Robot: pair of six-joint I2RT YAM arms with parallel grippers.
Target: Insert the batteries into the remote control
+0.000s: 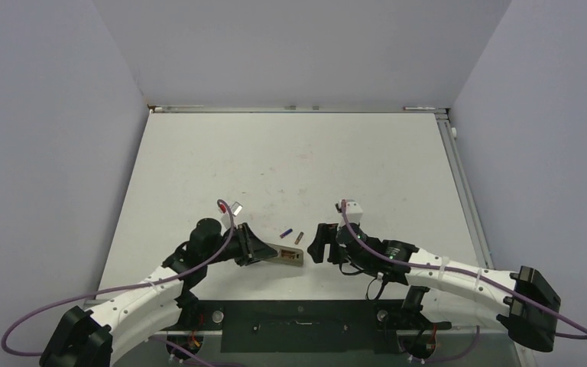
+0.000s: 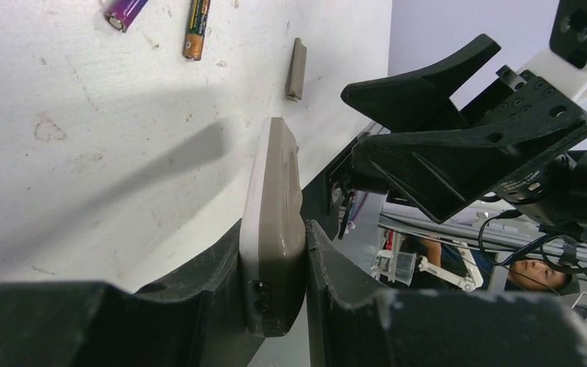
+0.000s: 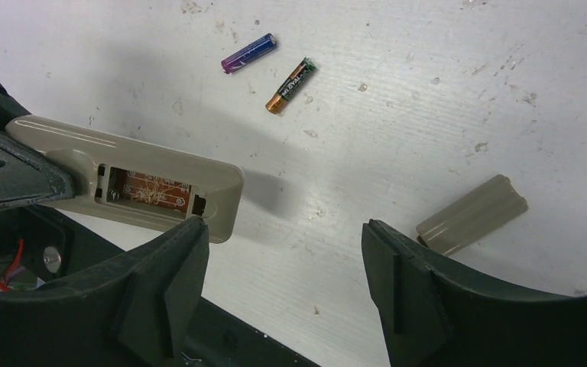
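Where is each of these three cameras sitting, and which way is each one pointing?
Top external: fixed above and behind the arms, looking down on the table; both arms show, left gripper and right gripper near the front edge.
Left wrist: on the left arm, looking along its own fingers, shut on the remote control, toward the right gripper.
Right wrist: on the right arm, looking down between its own open fingers at the table.
Shared: both wrist views show the remote control, batteries and loose battery cover.
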